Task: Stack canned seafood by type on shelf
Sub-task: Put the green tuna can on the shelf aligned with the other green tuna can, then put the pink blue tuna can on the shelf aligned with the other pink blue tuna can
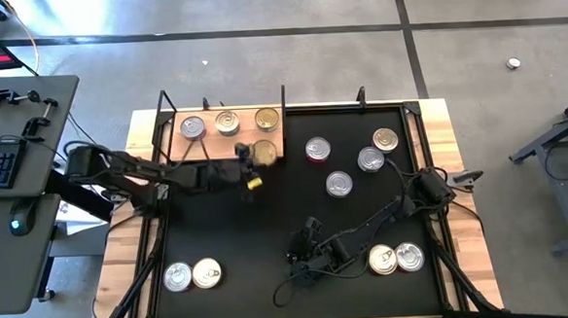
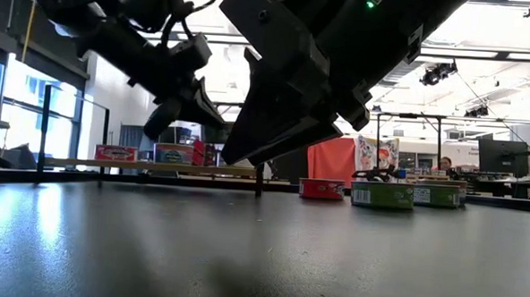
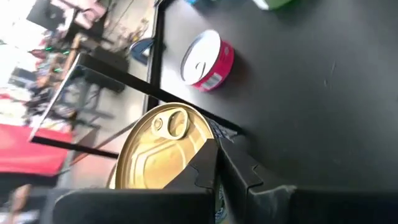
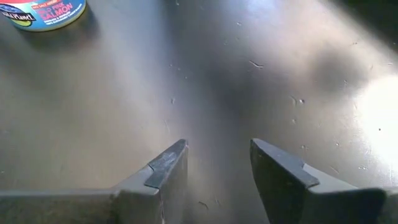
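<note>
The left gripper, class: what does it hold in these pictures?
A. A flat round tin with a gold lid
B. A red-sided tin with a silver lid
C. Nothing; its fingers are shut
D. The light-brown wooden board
C: in the left wrist view the left gripper is shut on nothing, beside the flat round gold-lidded tin, while the red-sided silver-lidded tin lies apart on the black mat.

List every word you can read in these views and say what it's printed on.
"SALMON", preceded by small red words too blurred to be sure of: on the side label of the can in the right wrist view.
Labels on the cans in the low view: too small to read.
</note>
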### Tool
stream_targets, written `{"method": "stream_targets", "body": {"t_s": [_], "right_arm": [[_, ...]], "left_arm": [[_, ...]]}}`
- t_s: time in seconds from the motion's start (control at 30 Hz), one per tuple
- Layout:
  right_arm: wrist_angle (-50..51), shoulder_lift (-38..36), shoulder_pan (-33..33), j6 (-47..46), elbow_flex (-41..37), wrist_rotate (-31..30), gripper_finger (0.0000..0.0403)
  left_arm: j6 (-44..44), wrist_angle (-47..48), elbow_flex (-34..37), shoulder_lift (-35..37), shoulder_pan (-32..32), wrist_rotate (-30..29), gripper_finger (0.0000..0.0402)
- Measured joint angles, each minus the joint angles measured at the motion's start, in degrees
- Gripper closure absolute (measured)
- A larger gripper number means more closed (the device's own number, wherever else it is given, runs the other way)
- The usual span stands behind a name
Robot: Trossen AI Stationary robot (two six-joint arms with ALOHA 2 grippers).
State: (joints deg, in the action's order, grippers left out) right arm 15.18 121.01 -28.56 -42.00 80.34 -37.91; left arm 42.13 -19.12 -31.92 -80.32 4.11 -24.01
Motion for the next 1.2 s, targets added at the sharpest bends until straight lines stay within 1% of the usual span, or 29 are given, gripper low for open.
{"method": "stream_targets", "body": {"t_s": [0.17, 0.23, 0.27, 0.43, 0.5, 0.6, 0.7, 0.93, 1.07, 1.17, 1.2], "right_arm": [[-0.02, 0.0, 0.02, 0.02, 0.0, -0.01, 0.0238], [-0.02, 0.0, 0.0, 0.02, 0.0, 0.0, 0.0238], [-0.04, 0.0, 0.0, 0.02, 0.0, -0.02, 0.0238], [-0.04, 0.0, 0.01, 0.03, 0.0, -0.02, 0.0238], [-0.04, 0.0, 0.0, 0.04, 0.0, 0.0, 0.0238], [-0.07, 0.0, 0.0, 0.04, 0.0, -0.02, 0.0238], [-0.07, 0.0, 0.0, 0.02, 0.0, -0.02, 0.0238], [-0.11, 0.0, 0.0, 0.02, 0.0, -0.02, 0.0238], [-0.11, 0.0, 0.0, 0.02, 0.0, -0.02, 0.0238], [-0.11, 0.0, 0.0, 0.02, 0.0, -0.02, 0.0238], [-0.12, 0.0, 0.0, 0.02, -0.01, -0.02, 0.0238]], "left_arm": [[-0.02, -0.25, 0.0, -0.31, 7.56, 11.73, 0.0401], [-0.11, -0.12, 0.0, -1.71, 9.76, 14.41, 0.0401], [-0.28, -0.32, 0.0, -2.58, 10.51, 14.73, 0.0401], [0.6, -2.86, 0.0, -6.31, 12.49, 14.83, 0.0401], [0.99, -4.81, -0.04, -7.41, 12.71, 13.83, 0.0395], [2.92, -6.59, -0.07, -8.35, 13.02, 12.46, 0.0375], [3.17, -8.74, -0.04, -8.45, 13.8, 11.44, 0.0347], [2.99, -12.75, -0.04, -8.45, 15.08, 11.3, 0.0287], [2.49, -12.99, -0.04, -8.44, 14.64, 11.27, 0.027], [-0.21, -12.09, -0.04, -7.0, 13.17, 9.66, 0.0265], [-0.93, -11.81, -0.04, -6.16, 12.34, 8.19, 0.0264]]}}
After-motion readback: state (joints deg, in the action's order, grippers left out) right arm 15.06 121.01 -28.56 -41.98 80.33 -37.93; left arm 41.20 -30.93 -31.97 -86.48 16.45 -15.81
